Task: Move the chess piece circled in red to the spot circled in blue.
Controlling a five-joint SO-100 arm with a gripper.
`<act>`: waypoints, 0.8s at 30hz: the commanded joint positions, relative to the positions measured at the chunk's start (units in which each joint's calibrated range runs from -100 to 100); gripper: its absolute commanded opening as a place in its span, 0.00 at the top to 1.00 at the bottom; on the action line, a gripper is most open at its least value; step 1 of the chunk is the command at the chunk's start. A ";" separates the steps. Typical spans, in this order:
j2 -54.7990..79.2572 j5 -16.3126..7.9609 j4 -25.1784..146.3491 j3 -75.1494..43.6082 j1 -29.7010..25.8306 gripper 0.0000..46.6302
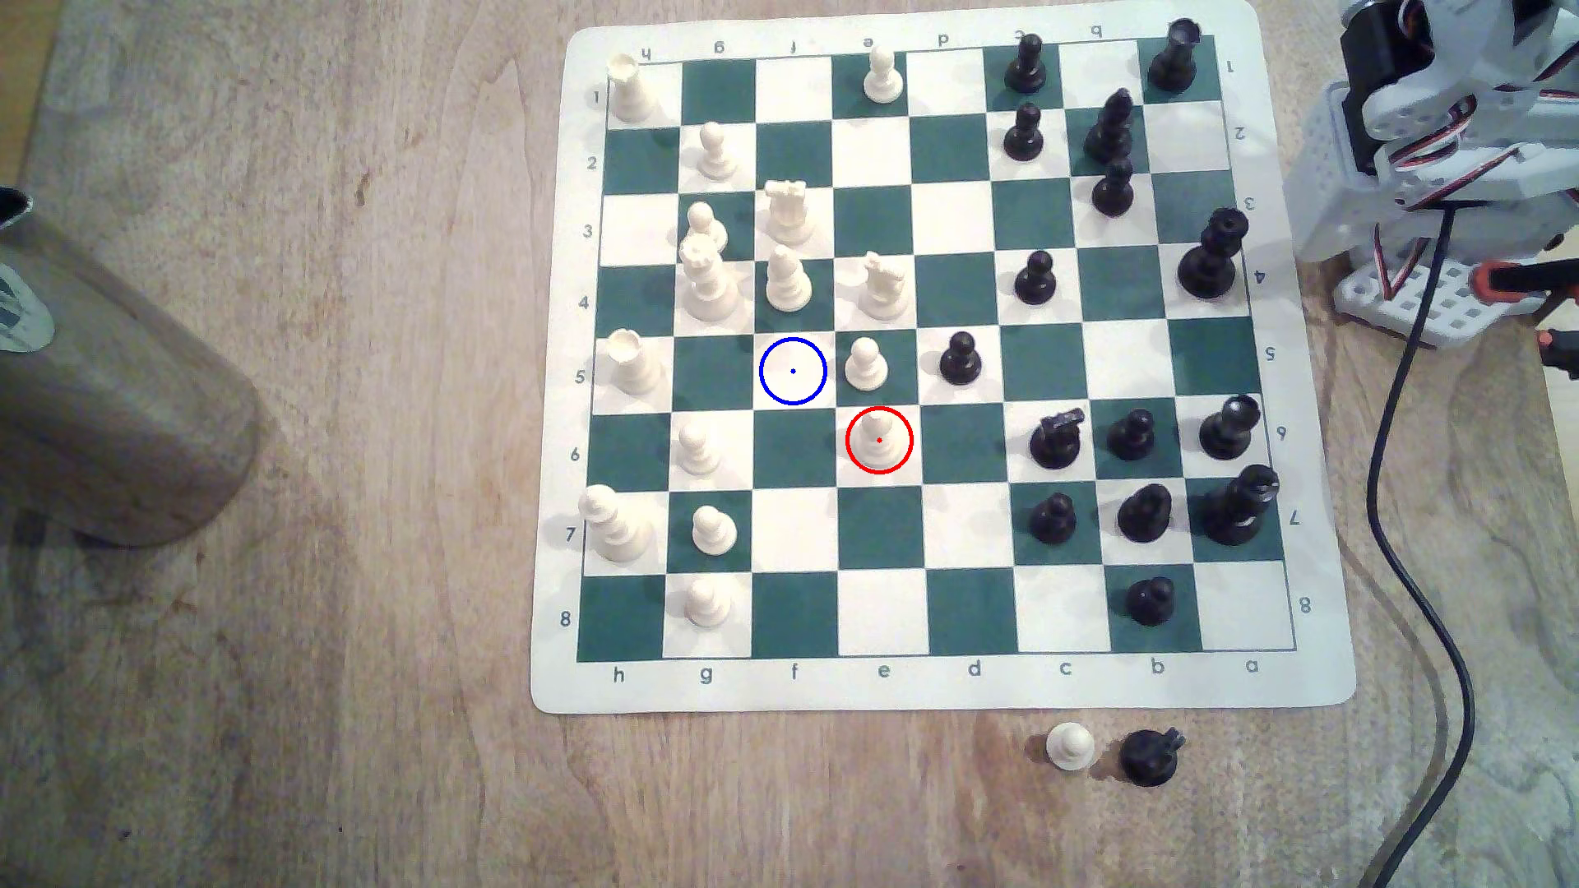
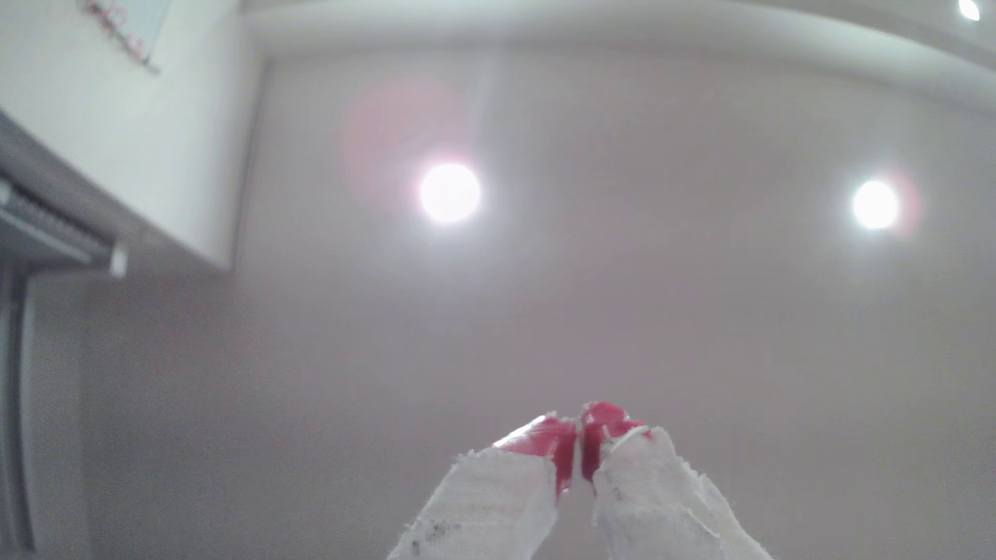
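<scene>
A: Wooden desk [image 1: 342,512], chessboard [image 1: 940,683] laid flat; arm folded off its far corner, wrist camera facing the ceiling.

B: Jaws [image 2: 581,439]?

A: Red tips together, nothing held (parked, probably). White pawn [image 1: 878,435] stands in its red ring; blue-ringed square [image 1: 793,370] diagonally adjacent, vacant.

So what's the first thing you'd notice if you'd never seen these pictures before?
Probably the green and white chessboard full of cream and black pieces, with a red ring around one cream pawn near the middle. Diagonally next to it, toward the exterior view's upper left, a blue ring marks an empty white square. In the wrist view, the gripper with red tips points up at two bright ceiling lights.
</scene>
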 commanded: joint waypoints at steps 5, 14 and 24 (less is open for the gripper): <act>0.22 0.15 19.77 -1.27 -3.33 1.00; 0.22 -0.29 78.90 -20.77 -2.32 1.00; 0.31 -1.07 127.22 -40.26 -0.60 1.00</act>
